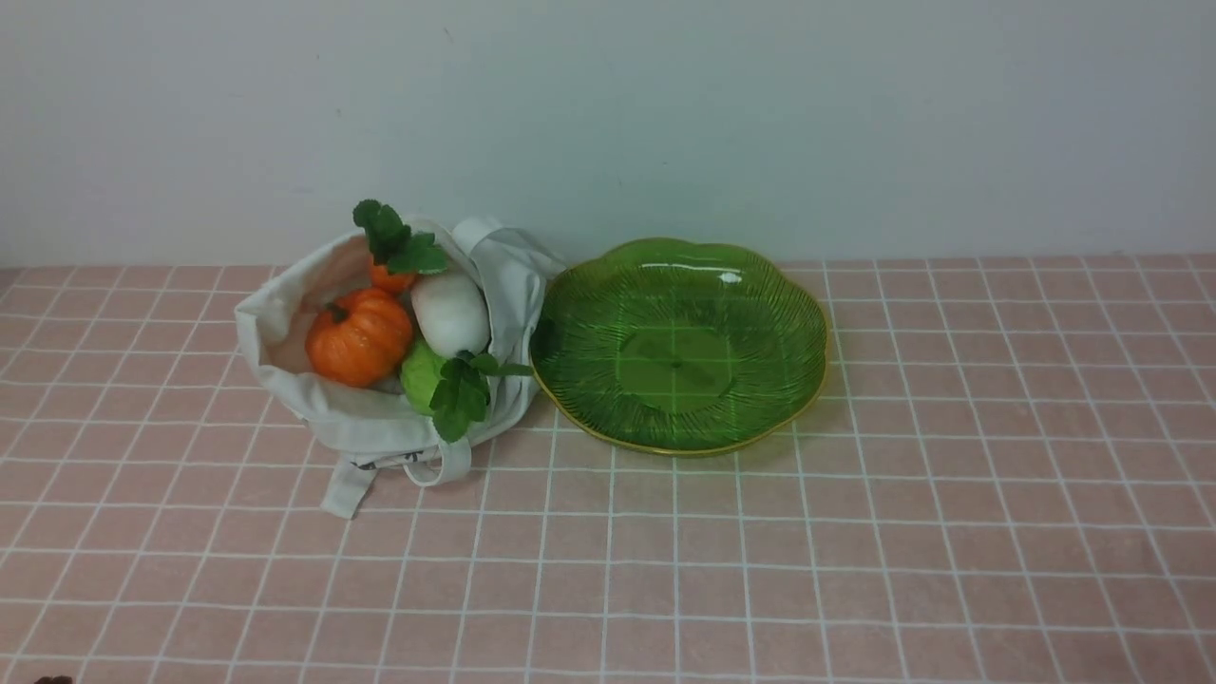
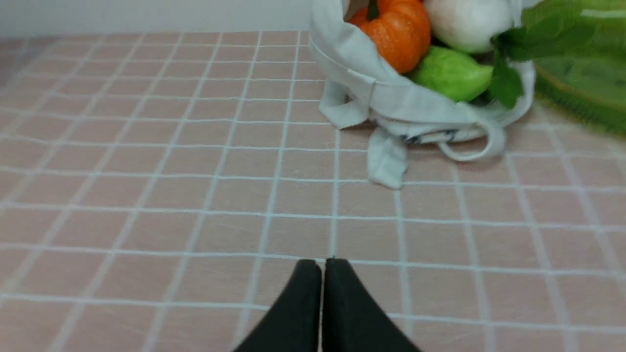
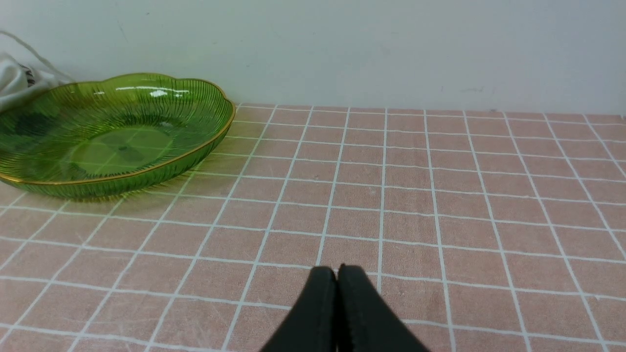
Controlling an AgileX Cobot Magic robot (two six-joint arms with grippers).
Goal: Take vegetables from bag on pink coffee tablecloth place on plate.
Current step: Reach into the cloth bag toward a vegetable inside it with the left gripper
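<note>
- On the pink coffee tablecloth (image 1: 855, 532), the bag (image 1: 351, 418) was laid just beside the plate (image 1: 750, 318).
- The vegetables (image 1: 359, 334) were seen inside the bag.
- The left pincer (image 2: 323, 265) and the right pincer (image 3: 337, 271) were pressed together, empty.

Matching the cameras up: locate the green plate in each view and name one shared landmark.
Front view: plate mid-picture, right beside the bag.
Left wrist view: only a blurred part shows, beyond the bag.
Right wrist view: nearly whole, with a corner of the bag beside it.
Shared landmark: the bag.
</note>
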